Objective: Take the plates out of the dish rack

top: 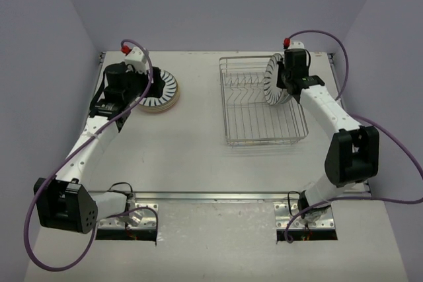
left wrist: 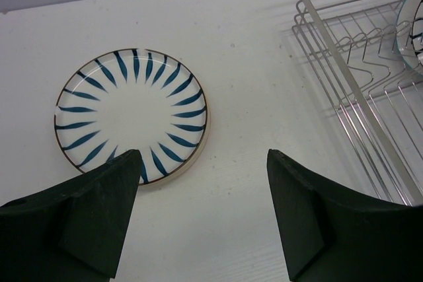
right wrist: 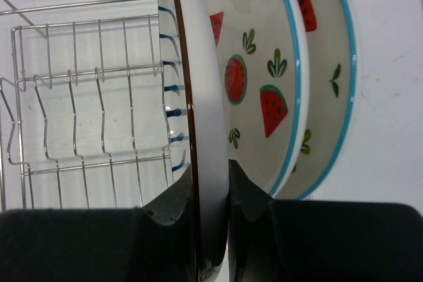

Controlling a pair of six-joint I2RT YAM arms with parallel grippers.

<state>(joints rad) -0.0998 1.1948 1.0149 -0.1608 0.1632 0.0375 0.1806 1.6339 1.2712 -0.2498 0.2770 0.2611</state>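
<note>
The silver wire dish rack (top: 254, 127) stands at the back right and shows in the left wrist view (left wrist: 370, 117) and right wrist view (right wrist: 79, 97). My right gripper (top: 289, 84) (right wrist: 210, 183) is shut on the rim of an upright blue-striped plate (top: 272, 80) (right wrist: 201, 97) in the rack. Two fruit-marked plates (right wrist: 254, 77) (right wrist: 330, 64) stand upright behind it. A stack of plates with a blue-striped one on top (top: 165, 90) (left wrist: 131, 113) lies on the table at the left. My left gripper (top: 147, 88) (left wrist: 203, 156) is open and empty above that stack.
The white table (top: 198, 156) is walled by pale panels at the back and sides. A metal rail (top: 218, 196) runs along the near edge by the arm bases. Purple cables loop off both arms.
</note>
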